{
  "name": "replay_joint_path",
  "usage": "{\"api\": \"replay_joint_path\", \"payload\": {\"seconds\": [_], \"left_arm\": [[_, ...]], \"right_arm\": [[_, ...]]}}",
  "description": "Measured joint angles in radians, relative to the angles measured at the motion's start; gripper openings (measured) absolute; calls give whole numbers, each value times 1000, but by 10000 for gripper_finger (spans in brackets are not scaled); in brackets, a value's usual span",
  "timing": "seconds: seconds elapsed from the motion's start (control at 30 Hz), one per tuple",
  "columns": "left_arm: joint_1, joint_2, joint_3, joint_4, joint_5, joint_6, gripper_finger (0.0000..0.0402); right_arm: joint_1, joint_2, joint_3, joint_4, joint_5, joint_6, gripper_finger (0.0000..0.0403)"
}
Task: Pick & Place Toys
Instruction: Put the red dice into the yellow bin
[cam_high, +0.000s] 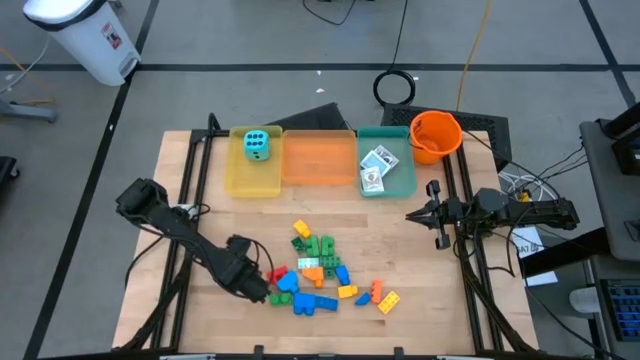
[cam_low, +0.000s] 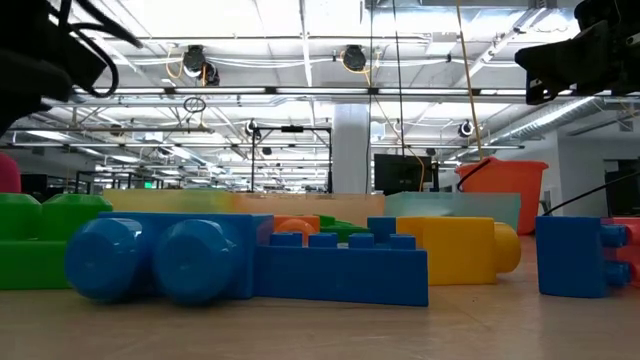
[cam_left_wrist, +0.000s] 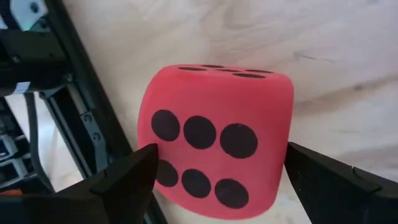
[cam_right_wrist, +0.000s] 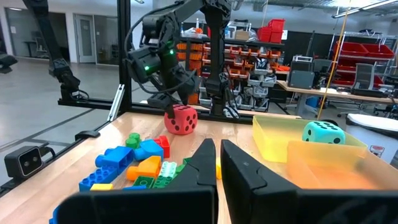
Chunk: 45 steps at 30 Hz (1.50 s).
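Two arms were over the table. Left gripper (cam_high: 268, 285) sat low at the near-left edge of the brick pile (cam_high: 325, 272), its fingers (cam_left_wrist: 127, 177) pressed against both sides of the red die (cam_left_wrist: 214, 140), which looked held just clear of the wood. Right gripper (cam_high: 425, 213) hovered at the right side, near the teal tray (cam_high: 400, 182), fingers nearly together and holding nothing. Cyan die (cam_high: 257, 145) lay in the yellow tray (cam_high: 240, 178). Card packs (cam_high: 376, 166) lay in the teal tray. Orange tray (cam_high: 320, 160) stood between them; orange bucket (cam_high: 435, 137) stood at the far right corner.
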Motion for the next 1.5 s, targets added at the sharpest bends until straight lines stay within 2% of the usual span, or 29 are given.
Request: {"api": "replay_joint_path", "payload": {"seconds": [0.3, 0.43, 0.57, 0.67, 0.83, 0.97, 1.3, 1.4, 1.5], "left_arm": [[-42, -2, -17, 54, -102, -28, 345], [-29, -3, -39, 83, -92, -74, 344], [-17, -6, -71, 122, -80, -48, 335], [-6, -6, -77, 125, -84, -52, 307], [16, -5, -77, 122, -77, -56, 236], [36, -5, -77, 121, -79, -68, 205], [86, 2, -78, 53, -75, -20, 185], [106, 5, -64, -8, -91, 1, 147], [127, 6, -42, -55, -116, 30, 92]], "right_arm": [[0, 0, 0, 0, 0, 0, 0], [0, 0, 0, 0, 0, 0, 0], [0, 0, 0, 0, 0, 0, 0], [0, 0, 0, 0, 0, 0, 0], [0, 0, 0, 0, 0, 0, 0], [0, 0, 0, 0, 0, 0, 0], [0, 0, 0, 0, 0, 0, 0], [0, 0, 0, 0, 0, 0, 0], [0, 0, 0, 0, 0, -1, 0]]}}
